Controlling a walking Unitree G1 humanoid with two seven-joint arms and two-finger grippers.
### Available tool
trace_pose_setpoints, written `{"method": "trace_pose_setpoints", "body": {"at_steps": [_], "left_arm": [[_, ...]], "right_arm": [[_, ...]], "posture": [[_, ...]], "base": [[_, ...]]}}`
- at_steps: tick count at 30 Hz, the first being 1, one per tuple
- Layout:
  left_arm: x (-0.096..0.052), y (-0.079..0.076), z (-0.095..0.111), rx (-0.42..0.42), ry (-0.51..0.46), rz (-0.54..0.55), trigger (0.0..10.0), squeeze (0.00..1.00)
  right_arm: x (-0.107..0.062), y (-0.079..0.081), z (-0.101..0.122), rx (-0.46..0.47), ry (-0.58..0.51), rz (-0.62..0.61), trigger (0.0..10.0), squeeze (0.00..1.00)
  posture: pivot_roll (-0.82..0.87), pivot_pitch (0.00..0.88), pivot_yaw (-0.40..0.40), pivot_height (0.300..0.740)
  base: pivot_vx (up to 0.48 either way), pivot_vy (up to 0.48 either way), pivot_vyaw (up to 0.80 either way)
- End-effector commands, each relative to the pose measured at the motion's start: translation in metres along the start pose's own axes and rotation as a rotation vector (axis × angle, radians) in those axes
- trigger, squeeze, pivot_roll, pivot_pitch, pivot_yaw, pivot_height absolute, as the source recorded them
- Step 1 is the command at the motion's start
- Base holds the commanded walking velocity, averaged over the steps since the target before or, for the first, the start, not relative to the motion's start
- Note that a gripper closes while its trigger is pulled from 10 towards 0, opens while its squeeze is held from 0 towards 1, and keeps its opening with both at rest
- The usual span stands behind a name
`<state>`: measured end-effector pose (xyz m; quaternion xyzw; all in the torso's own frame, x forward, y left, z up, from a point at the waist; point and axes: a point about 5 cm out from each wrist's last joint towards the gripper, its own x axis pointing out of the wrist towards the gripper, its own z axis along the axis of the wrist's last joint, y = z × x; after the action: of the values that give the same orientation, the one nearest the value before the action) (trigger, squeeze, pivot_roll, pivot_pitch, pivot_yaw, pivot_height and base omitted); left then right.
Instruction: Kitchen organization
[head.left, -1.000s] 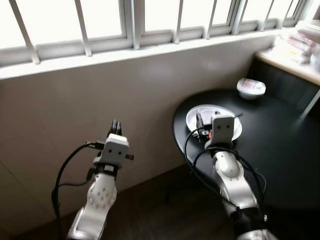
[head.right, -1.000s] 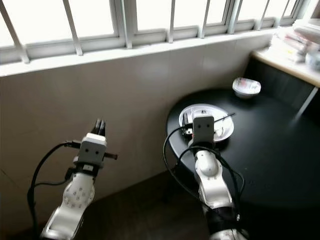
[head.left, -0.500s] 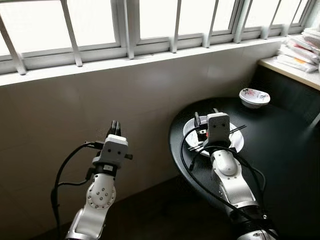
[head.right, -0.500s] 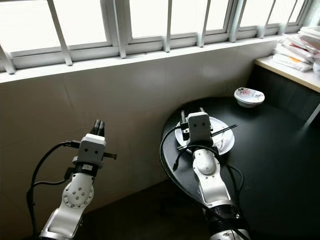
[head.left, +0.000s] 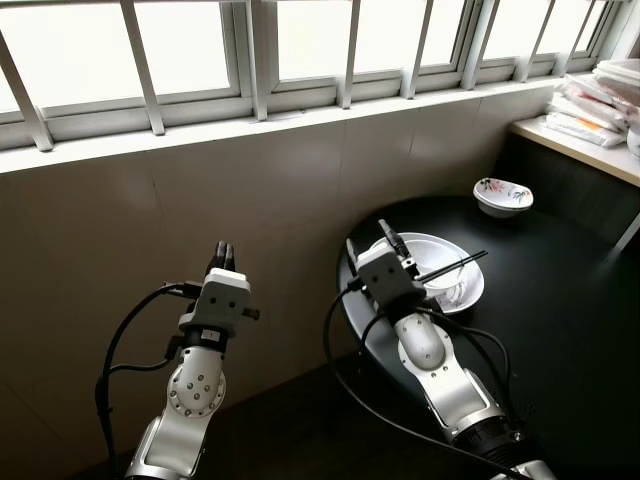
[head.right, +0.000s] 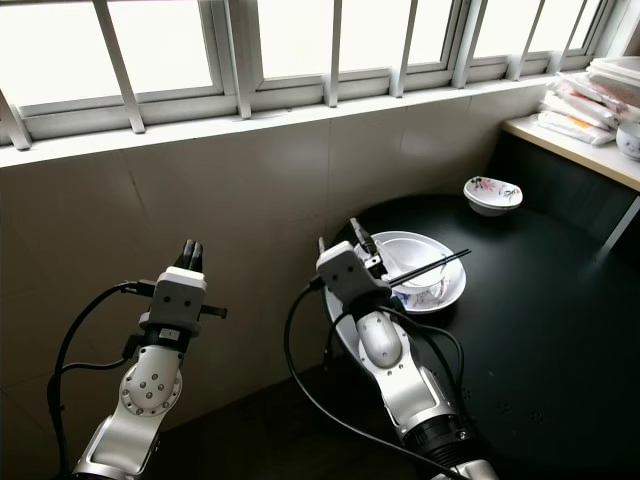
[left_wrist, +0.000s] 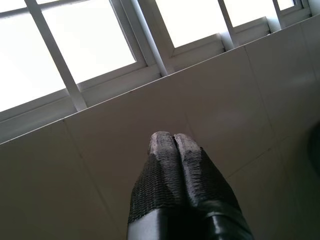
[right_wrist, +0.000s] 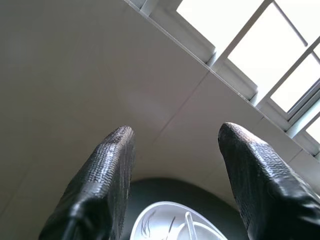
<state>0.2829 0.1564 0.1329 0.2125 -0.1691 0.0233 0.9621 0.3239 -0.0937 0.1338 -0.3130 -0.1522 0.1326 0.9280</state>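
Table: round, black, under the barred window.
Plate: white, near table's edge, chopsticks across it.
Bowl: farther back, apart.
Right gripper: fingers spread wide, empty, near plate.
Left gripper: fingers pressed together, empty, facing wall.

Barred windows across twelve o'clock, bright daylight behind (panes blown white). Pale tiled wall below the sill. Round black table at three o'clock. Light countertop at two. Dark floor.
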Motion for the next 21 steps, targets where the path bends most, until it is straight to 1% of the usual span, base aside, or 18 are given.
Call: {"method": "trace_pose_setpoints", "body": {"at_steps": [1,2,8,11,13,16,17,18,21], "left_arm": [[0.001,-0.002,-0.001,0.001,0.000,-0.011,10.0,0.00],[0.000,-0.002,-0.001,0.001,0.003,-0.013,10.0,0.00],[0.000,-0.003,-0.002,-0.001,0.006,-0.013,10.0,0.00],[0.000,-0.003,-0.002,-0.001,0.006,-0.015,10.0,0.00],[0.000,-0.004,-0.001,-0.002,0.004,-0.017,10.0,0.00],[0.001,-0.003,-0.002,-0.001,0.005,-0.016,10.0,0.00],[0.001,-0.003,-0.002,-0.001,0.005,-0.016,10.0,0.00],[0.000,-0.002,-0.003,0.000,0.008,-0.015,10.0,0.00],[0.000,-0.002,-0.003,0.002,0.010,-0.013,10.0,0.00]], "right_arm": [[-0.006,0.010,-0.016,-0.130,0.056,0.079,10.0,0.00],[-0.012,0.015,-0.027,-0.203,0.085,0.135,10.0,0.00],[-0.021,0.025,-0.037,-0.205,0.087,0.237,10.0,0.00],[-0.021,0.026,-0.039,-0.214,0.090,0.244,10.0,0.00],[-0.020,0.028,-0.042,-0.247,0.090,0.261,10.0,0.00],[-0.020,0.026,-0.050,-0.295,0.115,0.272,10.0,0.00],[-0.020,0.026,-0.050,-0.295,0.115,0.272,10.0,0.00],[-0.020,0.023,-0.056,-0.308,0.147,0.273,10.0,0.00],[-0.021,0.019,-0.063,-0.327,0.170,0.273,10.0,0.00]], "posture": [[-0.04,0.000,-0.022,0.740],[-0.04,0.000,-0.022,0.740],[-0.05,0.000,-0.022,0.740],[-0.05,0.000,-0.021,0.740],[-0.04,0.000,-0.023,0.740],[-0.04,0.000,-0.024,0.740],[-0.04,0.000,-0.024,0.740],[-0.04,0.000,-0.026,0.740],[-0.04,0.000,-0.027,0.740]], "base": [[0.000,0.000,0.00],[0.000,0.000,0.00],[0.000,0.000,0.00],[0.000,0.000,0.00],[0.000,0.000,0.00],[0.000,0.000,0.00],[0.000,0.000,0.00],[0.000,0.000,0.00],[0.000,0.000,0.00]]}}
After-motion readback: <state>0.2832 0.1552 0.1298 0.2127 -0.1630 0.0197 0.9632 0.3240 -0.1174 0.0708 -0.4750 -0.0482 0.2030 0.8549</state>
